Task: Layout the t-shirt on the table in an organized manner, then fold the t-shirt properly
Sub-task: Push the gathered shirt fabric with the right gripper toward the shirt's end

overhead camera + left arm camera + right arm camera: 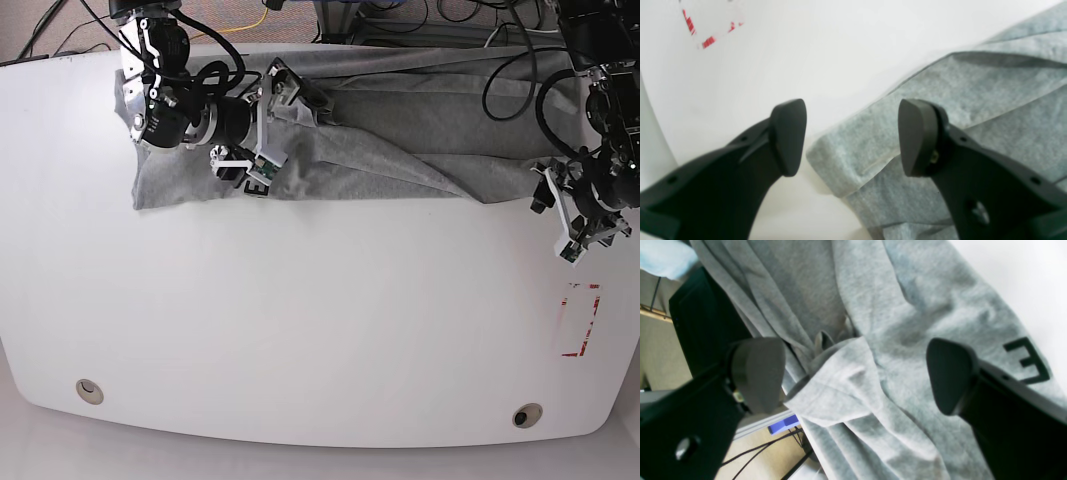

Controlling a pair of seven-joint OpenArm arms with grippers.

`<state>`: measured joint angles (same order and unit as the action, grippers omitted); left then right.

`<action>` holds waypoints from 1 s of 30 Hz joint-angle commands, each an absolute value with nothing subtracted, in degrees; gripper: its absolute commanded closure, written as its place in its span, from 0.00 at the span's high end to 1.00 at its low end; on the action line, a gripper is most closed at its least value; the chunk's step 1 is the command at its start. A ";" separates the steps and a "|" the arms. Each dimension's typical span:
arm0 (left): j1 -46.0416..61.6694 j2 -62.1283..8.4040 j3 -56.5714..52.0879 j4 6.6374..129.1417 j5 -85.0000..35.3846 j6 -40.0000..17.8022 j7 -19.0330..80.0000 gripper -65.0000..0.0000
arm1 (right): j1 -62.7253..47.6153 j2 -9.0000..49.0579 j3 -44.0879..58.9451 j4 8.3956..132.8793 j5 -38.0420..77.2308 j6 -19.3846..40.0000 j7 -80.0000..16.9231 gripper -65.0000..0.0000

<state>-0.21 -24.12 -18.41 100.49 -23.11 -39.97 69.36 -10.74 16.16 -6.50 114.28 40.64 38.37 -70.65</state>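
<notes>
I see the t-shirt (400,150) lying bunched up along the far edge of the table (300,330), with some of it hanging over that edge. My right gripper (853,373) is wide open over the wrinkled cloth and holds nothing. My left gripper (851,136) is open too, well above a folded corner of the shirt, near the red tape (580,325).

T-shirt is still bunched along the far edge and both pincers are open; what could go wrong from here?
1. The t-shirt lies partly over the back edge of the table; a pull that way could slide it off.
2. The right pincer hovers over stacked folds and may grab several layers.
3. The left pincer hovers above only a thin corner, so its grip may slip.
</notes>
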 commanded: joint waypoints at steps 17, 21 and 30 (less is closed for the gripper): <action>-1.27 -25.10 -18.95 101.41 -23.16 -40.00 68.62 0.62 | -11.21 20.79 -11.30 113.27 41.54 38.02 -69.49 1.00; -1.27 -25.10 -18.95 101.41 -23.08 -40.00 68.62 0.62 | -12.09 20.79 -10.95 113.27 41.54 38.02 -69.49 1.00; -1.27 -25.10 -18.95 101.41 -23.16 -40.00 68.62 0.62 | -12.35 20.70 -10.77 113.27 41.54 38.02 -69.49 0.79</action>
<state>-0.21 -24.16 -18.48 100.49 -22.92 -39.97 69.41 -12.93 20.47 -11.09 112.42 40.64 37.91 -70.67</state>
